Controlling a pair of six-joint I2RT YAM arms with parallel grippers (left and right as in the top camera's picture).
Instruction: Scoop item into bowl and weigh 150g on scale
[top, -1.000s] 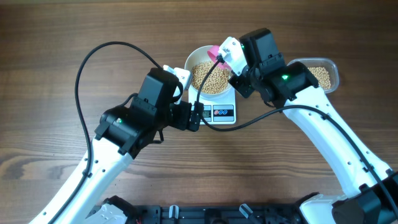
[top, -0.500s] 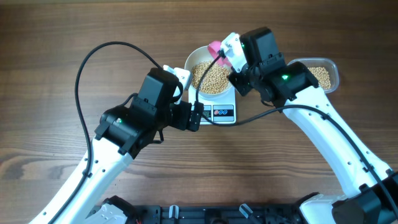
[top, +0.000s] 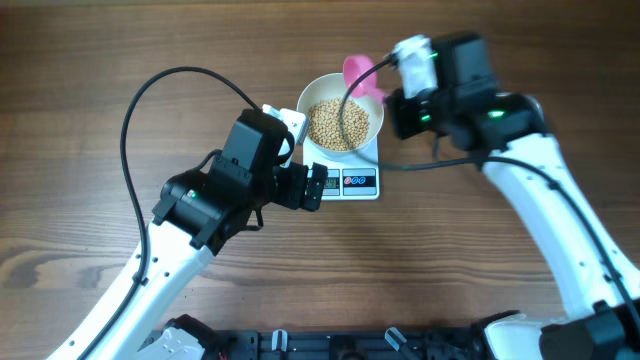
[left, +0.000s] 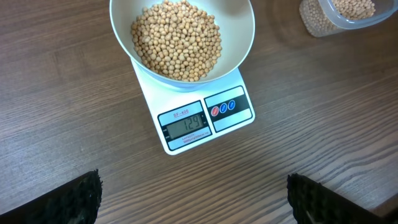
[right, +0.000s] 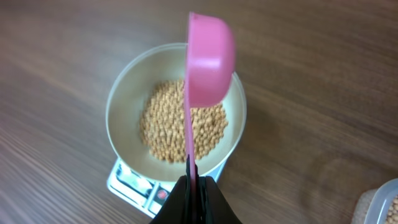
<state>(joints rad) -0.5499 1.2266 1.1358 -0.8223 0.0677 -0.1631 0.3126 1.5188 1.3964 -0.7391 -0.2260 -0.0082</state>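
Dark wood-grain worktop (left: 62, 93) carries the scale (left: 205, 121), with the bowl (left: 239, 25) sitting on it and a good heap of beans (left: 177, 40) inside. The right tool (right: 193, 186) is pinching the pink scoop (right: 208, 56) by its handle, turned on edge above the bowl's rim. The left tool (left: 193, 193) hangs spread wide, holding nothing. The display seems to read short of target. A heaped scoop from the tub (left: 311, 22) could overshoot, and a tilted carry could scatter beans.
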